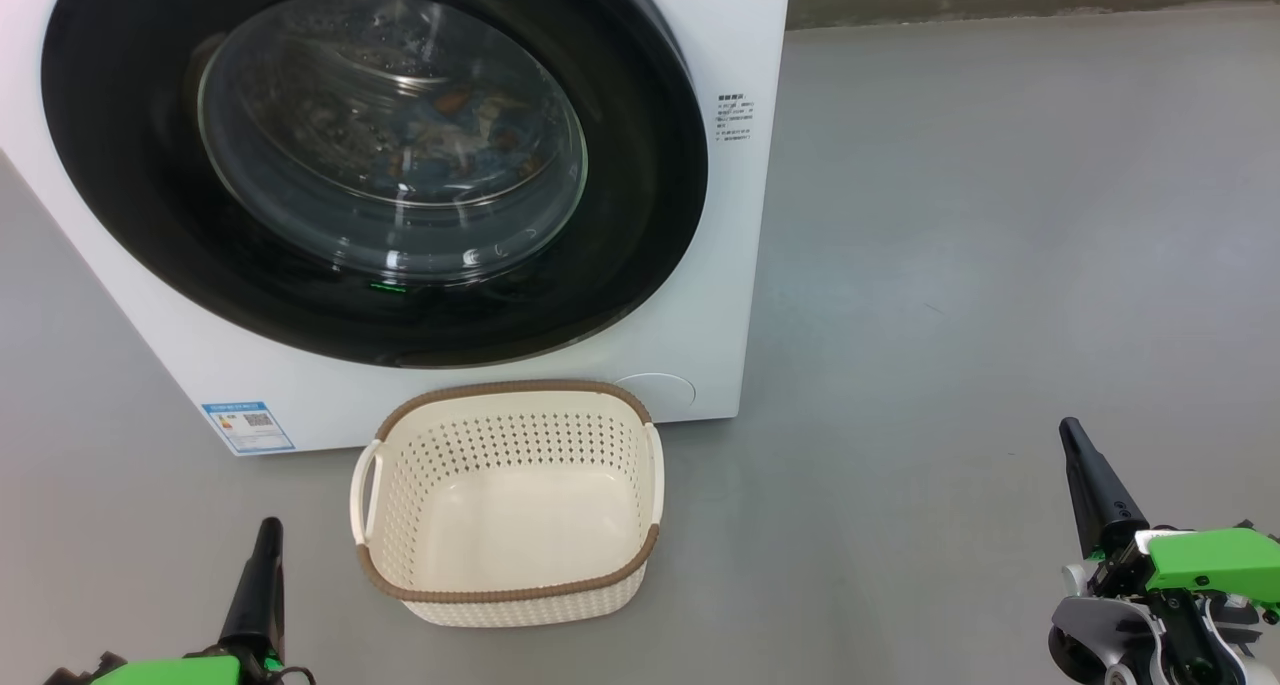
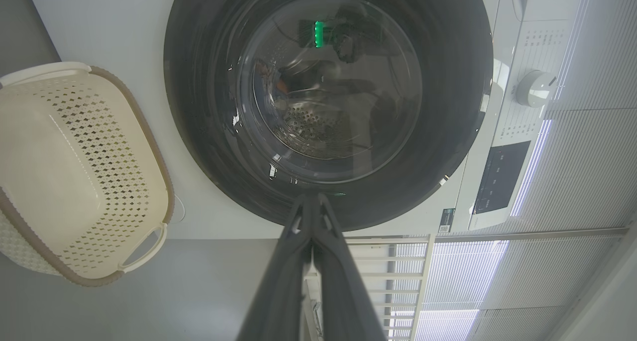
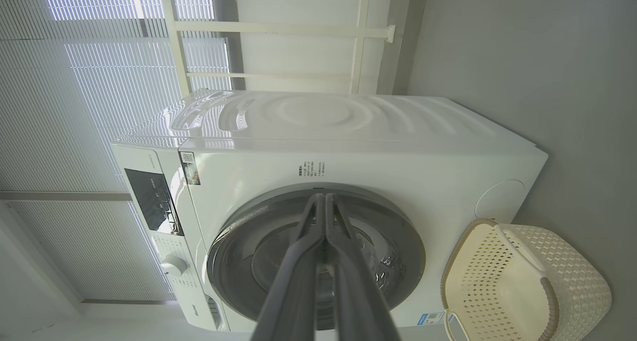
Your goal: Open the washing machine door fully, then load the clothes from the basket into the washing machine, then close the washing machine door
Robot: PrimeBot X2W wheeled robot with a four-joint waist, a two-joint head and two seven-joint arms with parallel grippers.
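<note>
The washing machine door [image 1: 150,195] is shut, the clothes [image 1: 450,130] are seen behind its glass, and the basket [image 1: 520,593] is empty. The left hand [image 1: 268,537] and right hand [image 1: 1075,443] are each shut, unladen. The task is judged complete.

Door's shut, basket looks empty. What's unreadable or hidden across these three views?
Head view: the clothes behind the washing machine door glass; glare blurs them, piece count unclear.
Head view: door top cut off by the upper edge.
Head view: printed text on the washing machine front, too small.
Right wrist view: the basket cut off by the bottom edge.
Left wrist view: control panel labels, too small.
</note>
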